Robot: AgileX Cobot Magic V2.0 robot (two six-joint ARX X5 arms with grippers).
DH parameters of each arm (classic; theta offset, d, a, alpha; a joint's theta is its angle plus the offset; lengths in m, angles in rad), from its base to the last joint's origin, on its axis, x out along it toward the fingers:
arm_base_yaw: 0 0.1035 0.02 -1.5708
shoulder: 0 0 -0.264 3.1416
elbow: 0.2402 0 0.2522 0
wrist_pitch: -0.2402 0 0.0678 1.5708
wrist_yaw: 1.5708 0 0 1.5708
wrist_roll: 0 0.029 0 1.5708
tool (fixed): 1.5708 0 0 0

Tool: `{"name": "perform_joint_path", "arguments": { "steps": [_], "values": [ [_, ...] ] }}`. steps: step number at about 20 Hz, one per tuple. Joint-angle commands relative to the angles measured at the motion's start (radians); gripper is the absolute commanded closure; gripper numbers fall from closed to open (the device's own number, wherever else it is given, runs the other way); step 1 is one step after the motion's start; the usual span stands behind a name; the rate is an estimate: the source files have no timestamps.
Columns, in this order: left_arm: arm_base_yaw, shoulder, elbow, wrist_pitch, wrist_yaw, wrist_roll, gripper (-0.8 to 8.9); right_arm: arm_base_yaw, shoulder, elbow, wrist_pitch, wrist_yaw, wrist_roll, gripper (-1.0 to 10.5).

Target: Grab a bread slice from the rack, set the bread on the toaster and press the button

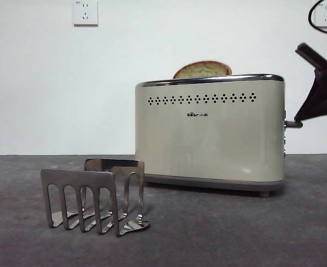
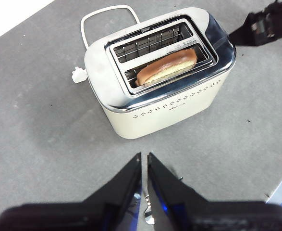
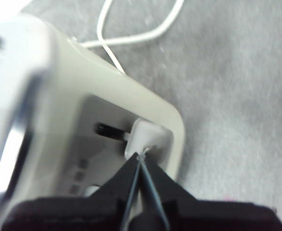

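Note:
The cream toaster (image 1: 210,139) stands on the grey table. The slice of bread (image 1: 202,69) sits in one of its slots with the domed brown crust poking out; from above it lies in the slot nearer the dot vents (image 2: 167,66). The steel rack (image 1: 91,200) stands empty in front of the toaster. My right gripper (image 3: 140,156) is shut, its tips resting on top of the button (image 3: 145,137), the lever knob at the toaster's narrow end (image 1: 294,124). My left gripper (image 2: 144,156) is shut and empty, held high above the table, apart from the toaster (image 2: 160,77).
A white power cord (image 2: 107,12) loops behind the toaster; it also shows in the right wrist view (image 3: 131,33). A white wall with sockets (image 1: 85,12) stands behind the table. The right arm (image 2: 265,26) reaches in at the toaster's end.

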Motion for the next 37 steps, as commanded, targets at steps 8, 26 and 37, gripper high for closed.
{"name": "perform_joint_path", "arguments": {
  "steps": [8,26,37],
  "values": [
    [0.003,-0.014,-0.007,0.003,0.001,-0.002,7.85,0.002,-0.25,0.323,-0.45,-0.001,-0.09,9.5],
    [0.089,-0.115,-0.205,0.213,0.021,0.253,7.85,0.002,-0.267,0.789,-0.703,0.198,-0.139,9.5],
    [0.518,-0.935,-1.68,1.526,0.162,-0.033,7.85,0.002,-0.208,0.789,-0.841,0.34,-0.139,9.5]
  ]
}}
